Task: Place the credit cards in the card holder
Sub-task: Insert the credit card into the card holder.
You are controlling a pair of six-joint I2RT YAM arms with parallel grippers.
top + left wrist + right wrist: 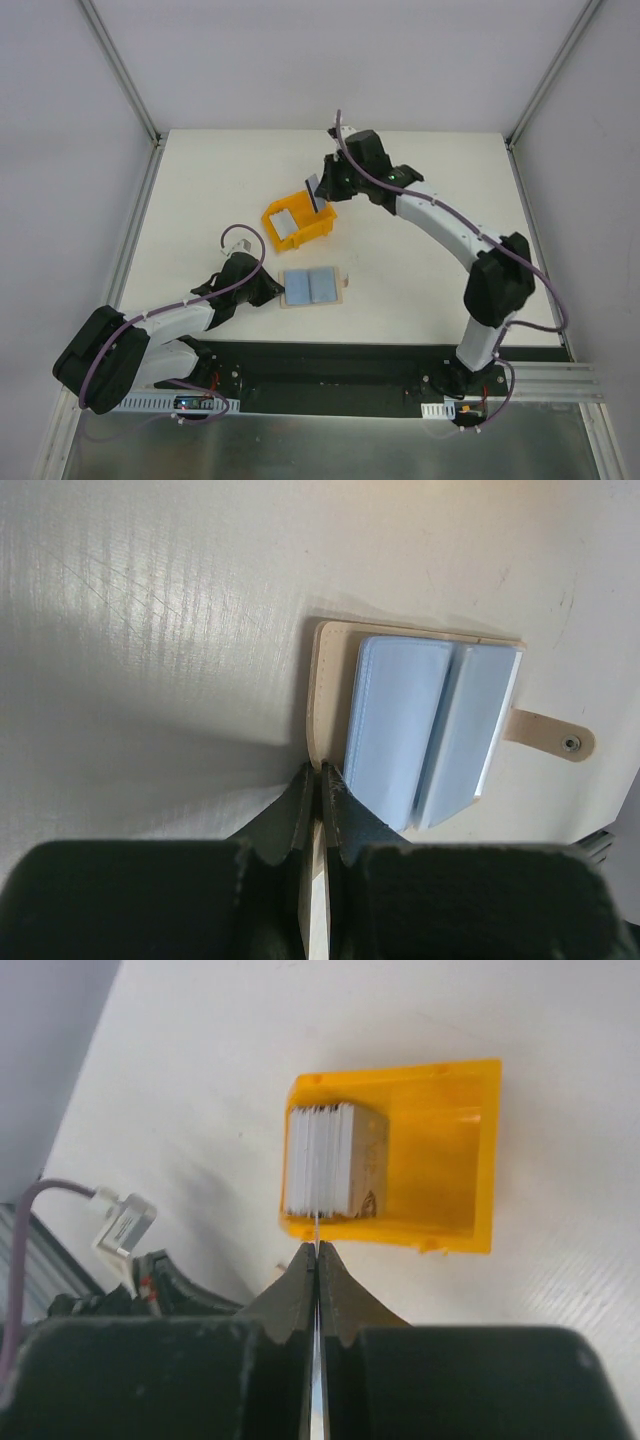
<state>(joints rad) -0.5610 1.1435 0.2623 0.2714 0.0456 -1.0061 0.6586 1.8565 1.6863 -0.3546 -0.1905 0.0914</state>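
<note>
The beige card holder (313, 287) lies open on the table, its pale blue sleeves facing up. In the left wrist view its beige edge (326, 680) and snap tab (570, 743) show. My left gripper (277, 291) is shut on the holder's left edge (321, 772). A stack of credit cards (285, 222) stands on edge in a yellow bin (310, 232). My right gripper (323, 196) hovers over the bin's far right corner, shut on one credit card (314, 189). In the right wrist view that card (317, 1228) shows edge-on between the closed fingers, above the stack (320, 1160).
The yellow bin (440, 1160) sits just beyond the card holder, near the table's middle. White enclosure walls and metal posts ring the table. A black base strip runs along the near edge (330, 360).
</note>
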